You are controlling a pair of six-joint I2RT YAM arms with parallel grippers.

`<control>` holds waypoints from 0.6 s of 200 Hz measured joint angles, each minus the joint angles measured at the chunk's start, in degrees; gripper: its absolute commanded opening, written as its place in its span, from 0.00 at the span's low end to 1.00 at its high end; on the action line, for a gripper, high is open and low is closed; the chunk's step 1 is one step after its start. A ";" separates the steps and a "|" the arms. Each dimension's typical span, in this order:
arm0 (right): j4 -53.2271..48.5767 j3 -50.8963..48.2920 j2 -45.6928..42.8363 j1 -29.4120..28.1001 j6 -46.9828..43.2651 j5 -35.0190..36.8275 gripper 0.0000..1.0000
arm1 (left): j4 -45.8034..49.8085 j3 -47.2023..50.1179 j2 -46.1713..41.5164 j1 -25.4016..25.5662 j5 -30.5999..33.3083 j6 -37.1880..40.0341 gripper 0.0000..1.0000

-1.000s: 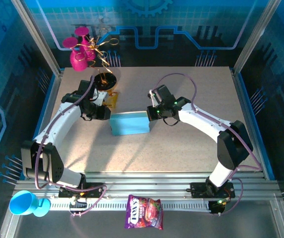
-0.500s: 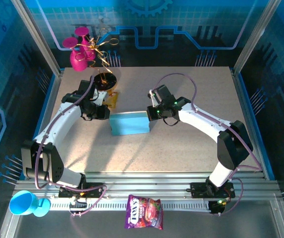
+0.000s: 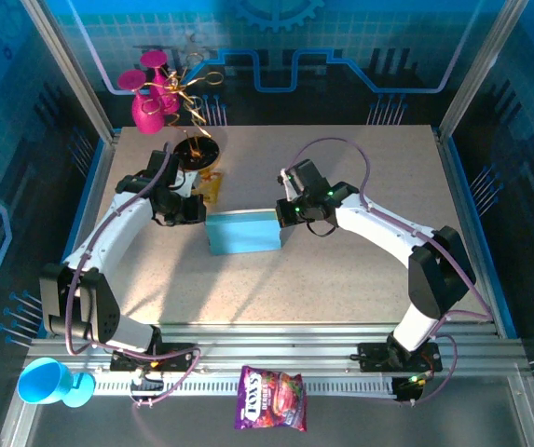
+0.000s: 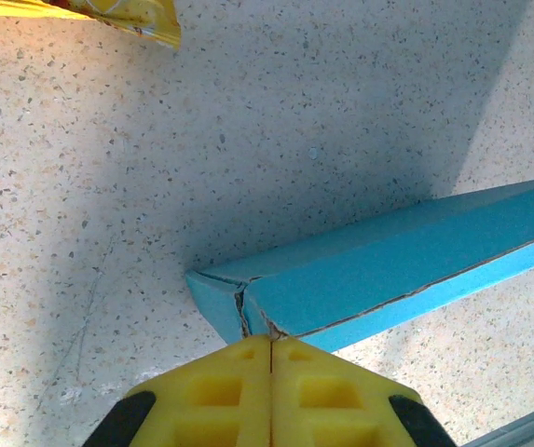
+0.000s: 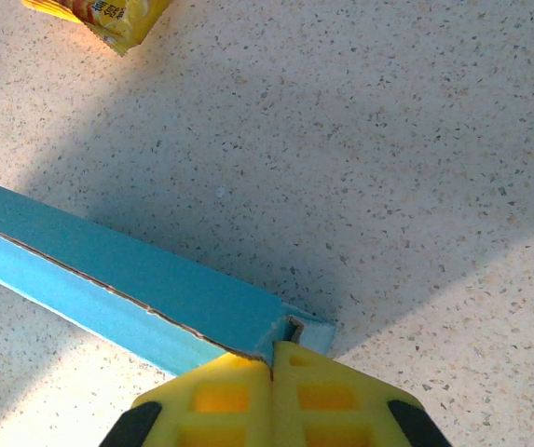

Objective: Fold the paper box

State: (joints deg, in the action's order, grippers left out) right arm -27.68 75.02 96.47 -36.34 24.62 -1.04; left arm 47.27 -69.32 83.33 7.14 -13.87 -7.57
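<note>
Paper box (image 3: 243,233) lies mid-table (image 3: 360,279), long axis left to right, a gripper at each end
Left gripper (image 4: 271,340) and right gripper (image 5: 273,346) have their pads pressed together, tips at the box corners; the wrist views show a raw seam along its length; nothing visibly shifted since a second ago

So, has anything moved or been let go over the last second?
Nothing visibly changed. The left gripper and right gripper stay shut on the two far corners of the paper box, which lies where it was.
</note>
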 measured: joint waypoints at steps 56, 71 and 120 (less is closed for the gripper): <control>-0.13 0.00 0.00 0.00 0.00 0.00 0.00 | -2.21 1.01 -0.04 0.00 -0.35 -2.23 0.04; -0.13 0.00 0.00 0.00 0.00 0.00 0.00 | -3.39 1.92 -0.22 0.00 -0.57 -2.91 0.04; -0.13 0.00 0.00 0.00 0.00 0.00 0.00 | -5.16 3.91 -1.88 0.00 -0.50 -3.04 0.03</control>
State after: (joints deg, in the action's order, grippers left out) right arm -27.81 75.02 96.47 -36.34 24.62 -1.04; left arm 42.11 -65.41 81.45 7.14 -14.37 -10.61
